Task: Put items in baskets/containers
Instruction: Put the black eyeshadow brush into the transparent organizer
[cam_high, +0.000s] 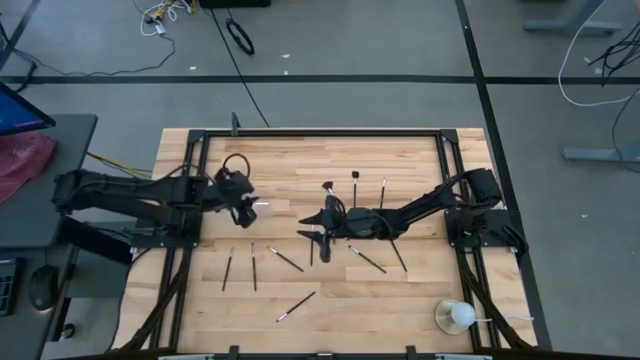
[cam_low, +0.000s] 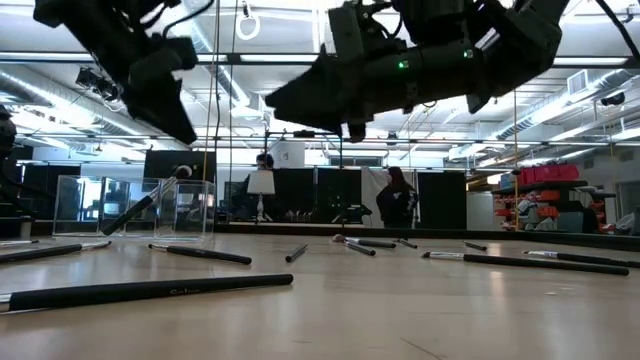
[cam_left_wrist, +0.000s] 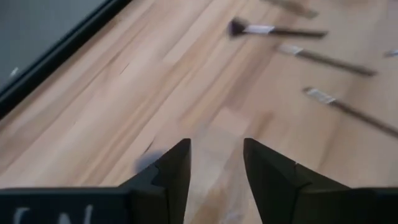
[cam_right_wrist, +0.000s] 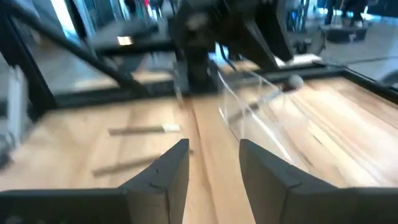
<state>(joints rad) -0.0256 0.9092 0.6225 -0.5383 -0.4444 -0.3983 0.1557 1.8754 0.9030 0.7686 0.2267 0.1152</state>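
Observation:
The clear plastic holder (cam_low: 187, 207) stands upright on its base on the table's left half, and one brush (cam_low: 148, 207) leans inside it, head up. In the right wrist view the holder (cam_right_wrist: 252, 106) shows with the brush head (cam_right_wrist: 292, 81) over its rim. My left gripper (cam_high: 250, 208) hangs open above the holder (cam_left_wrist: 214, 146) without touching it. My right gripper (cam_high: 318, 238) is open and hovers over the table's middle, holding nothing. Several slim dark brushes lie flat around it, among them one (cam_high: 285, 259) by its fingers and one (cam_high: 366, 259) under the arm.
More brushes lie toward the near edge (cam_high: 296, 305), left of centre (cam_high: 228, 268) and toward the far side (cam_high: 355, 186). A white ball-like object on a stick (cam_high: 457, 316) sits at the near right corner. A black frame (cam_high: 320, 132) borders the table. People stand in the room beyond (cam_low: 397, 205).

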